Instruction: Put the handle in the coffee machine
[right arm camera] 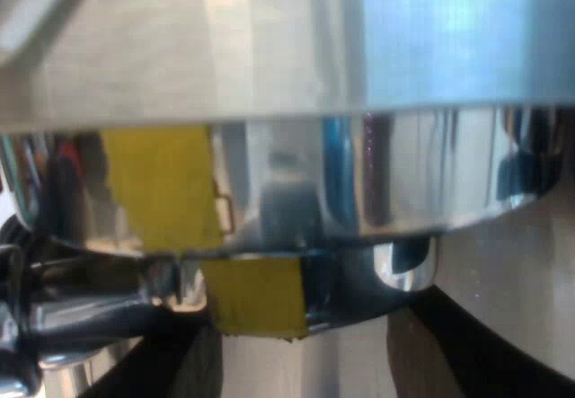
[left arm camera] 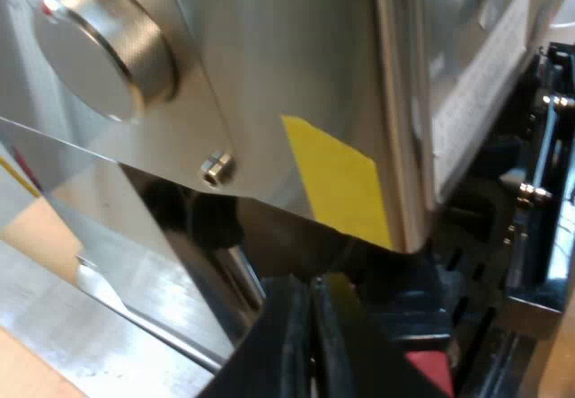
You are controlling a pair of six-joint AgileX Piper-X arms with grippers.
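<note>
Metal holder (right arm camera: 350, 290): positioned directly under the chrome ring (right arm camera: 377, 178) at the espresso machine's (left arm camera: 296, 57) front. Its upper edge meets the ring's lower rim with no visible room between the two. A yellow tape patch (right arm camera: 256, 295) sits on the holder wall, just below a second yellow patch (right arm camera: 157, 187) seen on the ring. Whether the holder is fully locked cannot be told.

Right tool (right arm camera: 310, 326): the fingers (right arm camera: 467, 344) stand well apart, one on each side below the holder. Pale open room lies between them. Whether either finger touches the holder cannot be told.

Left tool (left arm camera: 312, 286): the fingers (left arm camera: 287, 335) are drawn together, with only a thin slit between them. It is placed beneath the lower edge of the machine's steel front panel. The holder's dark handle (left arm camera: 409, 317) and its red end (left arm camera: 429, 369) lie just beside the fingers. Contact cannot be confirmed.

Front panel details:
- A round steel knob (left arm camera: 103, 48) projects from the panel.
- A small screw (left arm camera: 216, 166) sits near the panel's lower edge.
- A yellow tape strip (left arm camera: 337, 178) runs down to that edge, close to the panel's vertical corner edge (left arm camera: 400, 101).

Clearance: a shadowed recess opens under the panel edge. The black drip tray (left arm camera: 530, 236) lies beyond the corner.
</note>
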